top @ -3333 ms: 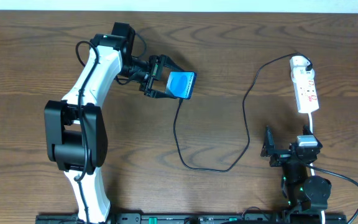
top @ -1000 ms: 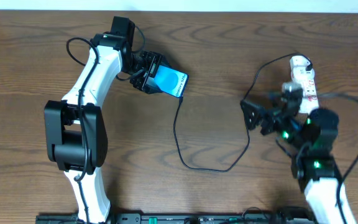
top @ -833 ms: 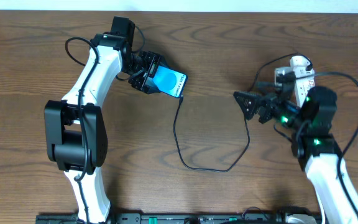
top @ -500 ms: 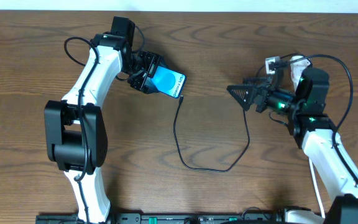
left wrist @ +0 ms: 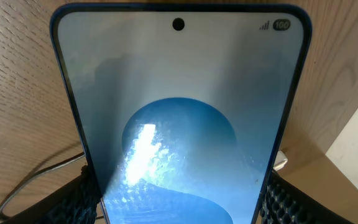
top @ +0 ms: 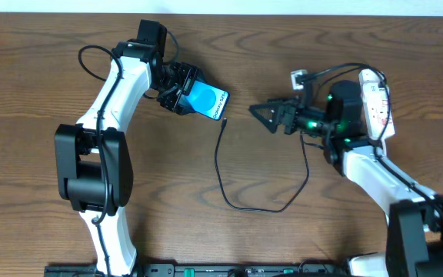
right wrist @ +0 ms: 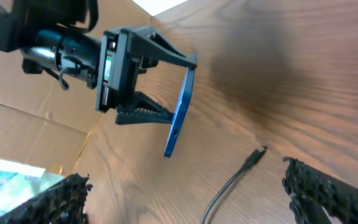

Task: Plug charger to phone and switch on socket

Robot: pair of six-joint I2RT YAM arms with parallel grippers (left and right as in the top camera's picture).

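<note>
Two grippers: my left gripper [top: 189, 92] clamped on phone [top: 210, 101], tilted above counter [top: 37, 77]; my right gripper [top: 261, 117] spread apart, empty, near charger [top: 218, 165] plug tip, unplugged.

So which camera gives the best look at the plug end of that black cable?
The right wrist view: the plug tip lies in plain sight just short of the phone, not plugged in. Overhead it is only a tiny speck below the phone. The phone fills the left wrist view, and the tip cannot be made out there.
</note>
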